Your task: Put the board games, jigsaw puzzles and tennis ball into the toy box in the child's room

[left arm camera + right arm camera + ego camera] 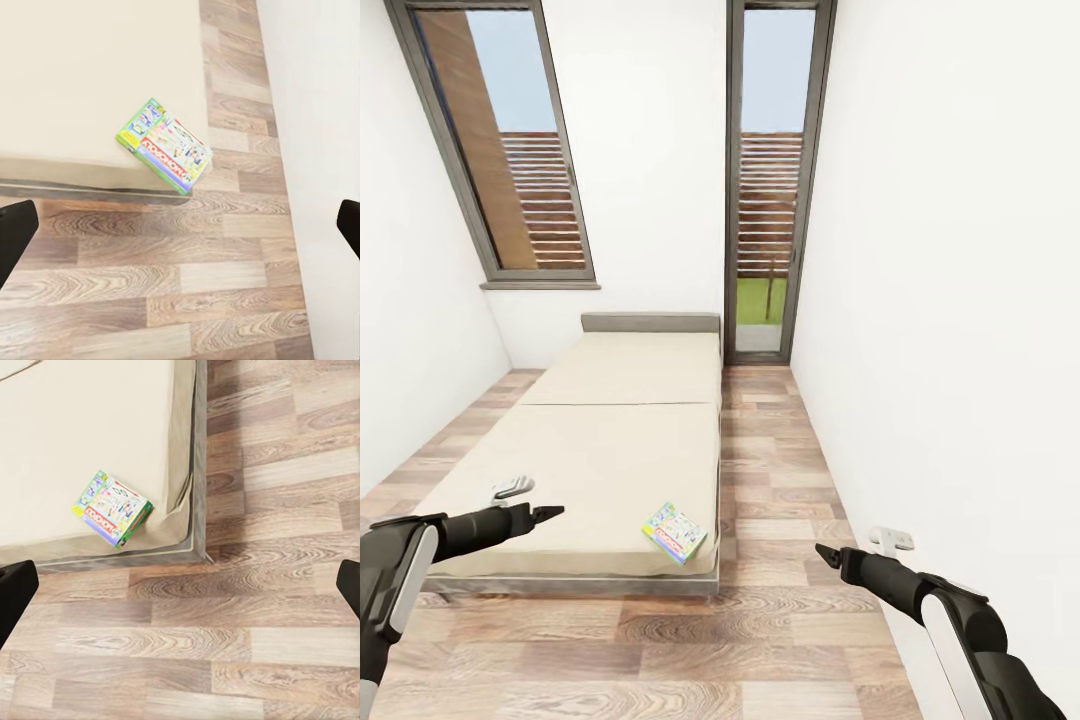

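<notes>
One board game (675, 532), a flat box with a bright printed cover and red lettering, lies on the near right corner of the bed (610, 430), partly over the mattress edge. It is also in the left wrist view (165, 145) and the right wrist view (112, 508). My left gripper (552, 513) hovers open over the bed's near left part, left of the game. Over the floor right of the bed, my right gripper (822, 552) is open and holds nothing. The wrist views show their fingers (15, 240) (15, 596) spread wide. The table, toy box, jigsaw puzzles and tennis ball are out of view.
The bed fills the middle of a narrow room with white walls close on both sides. A strip of wood-plank floor (770, 470) runs along its right side to a tall glass door (765, 200). More floor lies before the bed's foot. A window (510, 150) is at the back left.
</notes>
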You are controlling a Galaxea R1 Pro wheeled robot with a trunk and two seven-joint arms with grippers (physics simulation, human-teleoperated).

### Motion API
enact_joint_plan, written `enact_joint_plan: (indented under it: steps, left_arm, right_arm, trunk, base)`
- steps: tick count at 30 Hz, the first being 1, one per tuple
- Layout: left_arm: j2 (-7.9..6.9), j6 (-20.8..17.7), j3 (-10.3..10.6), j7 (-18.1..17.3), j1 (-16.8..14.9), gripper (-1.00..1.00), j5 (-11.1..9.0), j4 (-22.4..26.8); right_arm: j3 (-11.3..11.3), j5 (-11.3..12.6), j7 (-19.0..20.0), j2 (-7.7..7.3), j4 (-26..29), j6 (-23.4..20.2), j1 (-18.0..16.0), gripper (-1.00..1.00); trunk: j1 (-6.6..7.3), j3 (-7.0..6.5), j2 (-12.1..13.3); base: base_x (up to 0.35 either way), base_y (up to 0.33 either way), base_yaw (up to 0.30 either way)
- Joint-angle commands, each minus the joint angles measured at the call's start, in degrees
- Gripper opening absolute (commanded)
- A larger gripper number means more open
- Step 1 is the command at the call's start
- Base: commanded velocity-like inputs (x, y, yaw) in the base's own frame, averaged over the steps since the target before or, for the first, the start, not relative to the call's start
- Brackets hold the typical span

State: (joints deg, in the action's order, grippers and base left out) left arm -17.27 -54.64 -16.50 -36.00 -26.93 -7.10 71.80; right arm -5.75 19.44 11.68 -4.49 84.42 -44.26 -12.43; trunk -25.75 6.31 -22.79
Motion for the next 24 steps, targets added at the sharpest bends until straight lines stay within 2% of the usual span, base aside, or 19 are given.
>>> enact_joint_plan:
  steps: [1, 6, 10, 17, 19, 22, 24]
  left_arm:
    - [0.10, -0.47, -0.01, 0.08, -0.06, 1.00, -0.43, -0.04]
    - [0.40, -0.58, 0.10, 0.03, -0.06, 1.00, -0.45, -0.68]
    - [0.50, -0.52, 0.19, -0.03, -0.25, 1.00, -0.54, -3.39]
    - [0.56, -0.50, 0.14, 0.01, -0.81, 1.00, -1.19, -9.17]
    - [0.56, -0.47, 0.12, 0.02, -0.89, 1.00, -1.67, -10.65]
    - [0.55, -0.27, 0.01, 0.07, -1.04, 1.00, -3.65, -14.18]
    - [0.53, -0.16, -0.03, 0.11, -1.06, 1.00, -4.77, -15.43]
  right_arm:
    - [-0.07, -0.19, 0.36, 0.01, 0.04, -0.30, -0.05, 1.00]
    - [-0.06, -0.19, 0.36, 0.15, 0.04, -0.30, -0.05, 1.00]
    - [-0.05, -0.18, 0.41, 0.38, 0.01, -0.30, -0.05, 1.00]
    - [-0.05, -0.19, 0.53, 2.16, -0.10, -0.23, -0.05, 1.00]
    - [-0.03, -0.19, 0.56, 2.94, -0.11, -0.22, -0.05, 1.00]
    - [0.02, -0.25, 0.61, 4.46, -0.14, -0.27, -0.05, 1.00]
    - [0.04, -0.25, 0.61, 4.79, -0.22, -0.26, -0.05, 1.00]
  trunk:
    - [-0.04, 0.13, -0.13]
    - [-0.04, 0.13, -0.13]
    - [-0.04, 0.13, -0.13]
    - [-0.04, 0.13, -0.13]
    - [-0.04, 0.13, -0.13]
    - [-0.70, 0.67, -1.33]
    - [-1.14, 1.03, -2.13]
  base:
    - [0.001, -0.001, 0.000]
    - [0.000, 0.000, 0.000]
    - [0.000, 0.000, 0.000]
    - [0.000, 0.000, 0.000]
    - [0.000, 0.000, 0.000]
    - [0.000, 0.000, 0.000]
    - [0.000, 0.000, 0.000]
